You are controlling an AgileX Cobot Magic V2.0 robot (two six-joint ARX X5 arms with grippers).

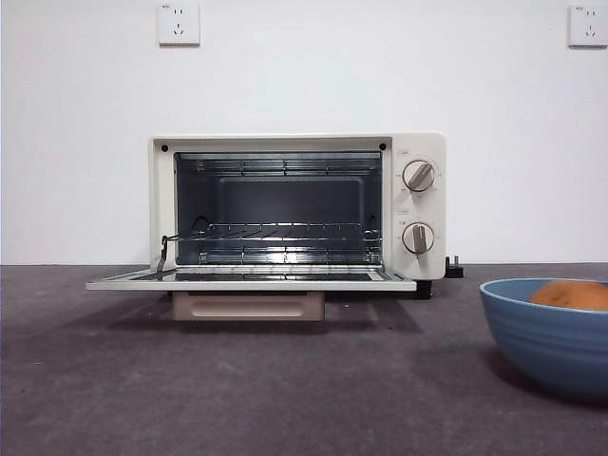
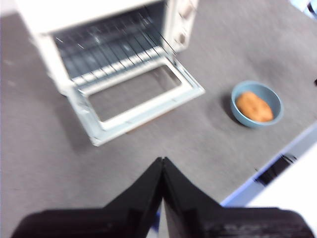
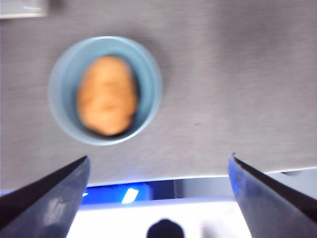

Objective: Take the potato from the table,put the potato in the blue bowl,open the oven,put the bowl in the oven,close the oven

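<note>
The cream-white oven [image 1: 296, 204] stands at the back of the table with its glass door [image 1: 251, 280] folded down flat and the wire rack showing inside. The left wrist view shows the oven [image 2: 106, 47] from above, door down. At the front right sits the blue bowl [image 1: 551, 328] with the orange-brown potato [image 1: 570, 294] inside it. My right gripper [image 3: 158, 163] hangs open high above the bowl [image 3: 105, 89] and potato [image 3: 107, 95]. My left gripper [image 2: 162, 163] is shut on nothing, raised over the table [image 2: 198, 134] in front of the oven, with the bowl [image 2: 257, 104] off to one side.
The oven's beige handle [image 1: 248, 305] hangs under the lowered door. Two knobs [image 1: 418, 206] sit on the oven's right panel. Two wall sockets [image 1: 179, 23] are on the white wall behind. The table's front edge [image 3: 148, 186] lies just under the right gripper.
</note>
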